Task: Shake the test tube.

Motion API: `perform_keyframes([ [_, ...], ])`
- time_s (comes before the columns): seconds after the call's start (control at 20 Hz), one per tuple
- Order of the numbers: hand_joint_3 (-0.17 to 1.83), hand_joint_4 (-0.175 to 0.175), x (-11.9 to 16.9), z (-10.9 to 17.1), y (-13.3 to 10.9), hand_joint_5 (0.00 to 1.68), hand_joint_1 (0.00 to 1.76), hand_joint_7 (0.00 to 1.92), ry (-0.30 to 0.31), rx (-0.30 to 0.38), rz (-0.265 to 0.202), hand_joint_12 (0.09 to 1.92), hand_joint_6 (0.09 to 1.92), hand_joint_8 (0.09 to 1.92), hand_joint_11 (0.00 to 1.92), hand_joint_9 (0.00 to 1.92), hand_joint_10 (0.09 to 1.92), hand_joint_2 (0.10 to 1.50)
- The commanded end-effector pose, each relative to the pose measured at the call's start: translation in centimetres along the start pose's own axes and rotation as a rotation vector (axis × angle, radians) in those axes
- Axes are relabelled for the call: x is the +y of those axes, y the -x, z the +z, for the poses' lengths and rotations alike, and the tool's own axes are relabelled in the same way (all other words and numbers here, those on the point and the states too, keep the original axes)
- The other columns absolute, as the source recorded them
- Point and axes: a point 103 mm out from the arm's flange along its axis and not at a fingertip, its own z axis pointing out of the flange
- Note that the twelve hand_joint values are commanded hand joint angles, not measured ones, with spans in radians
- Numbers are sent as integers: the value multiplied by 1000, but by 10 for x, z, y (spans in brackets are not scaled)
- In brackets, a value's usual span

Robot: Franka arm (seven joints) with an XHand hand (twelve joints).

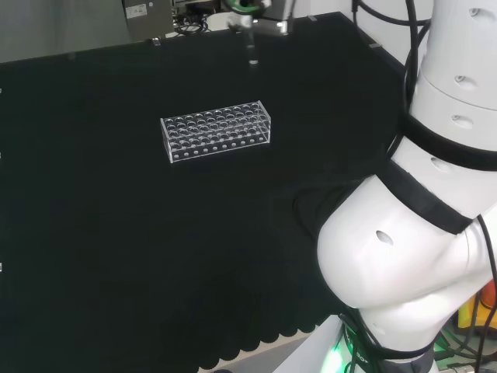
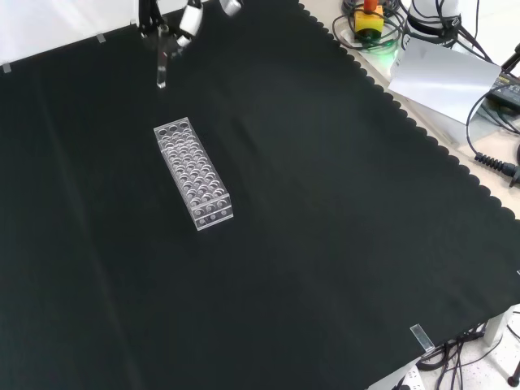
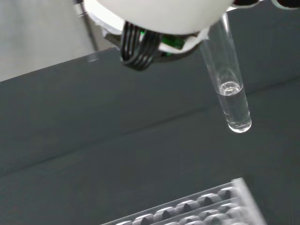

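— What is the hand (image 2: 188, 24) doing?

— Its fingers pinch the test tube (image 3: 228, 89) near the top. The tube hangs upright in the air, well clear of the black cloth (image 2: 325, 203). How the fingers wrap it is hard to make out, so pinching is my best reading.

— What's in the tube?

— A little clear liquid at the rounded bottom, seen from the wrist.

— How will it handle?

— Probably light, stiff, smooth and breakable. Held high, the full end swings freely, so shaking could let it slip.

— And nearby?

— The clear rack (image 1: 217, 130) sits on the cloth below and apart from the tube, all its holes apparently empty.
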Motion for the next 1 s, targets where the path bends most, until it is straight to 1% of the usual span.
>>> perform_keyframes([
  [0.05,620,-175,8,-11,55,1375,1229,1743,24,-21,77,856,454,471,1291,1629,505,645],
  [0.2,620,-175,8,-12,56,1375,1229,1743,24,-5,71,856,454,471,1291,1628,505,645],
  [0.35,620,-175,6,-8,44,1375,1229,1743,21,16,58,856,454,471,1291,1628,505,645],
  [0.55,620,-175,2,1,15,1375,1229,1743,6,39,22,856,454,471,1291,1628,506,645],
  [0.8,621,-175,-5,10,-31,1375,1229,1743,-31,75,-50,856,455,471,1290,1628,506,645],
  [1.0,621,-175,-9,18,-57,1375,1229,1743,-56,97,-94,856,455,471,1290,1628,506,645],
])
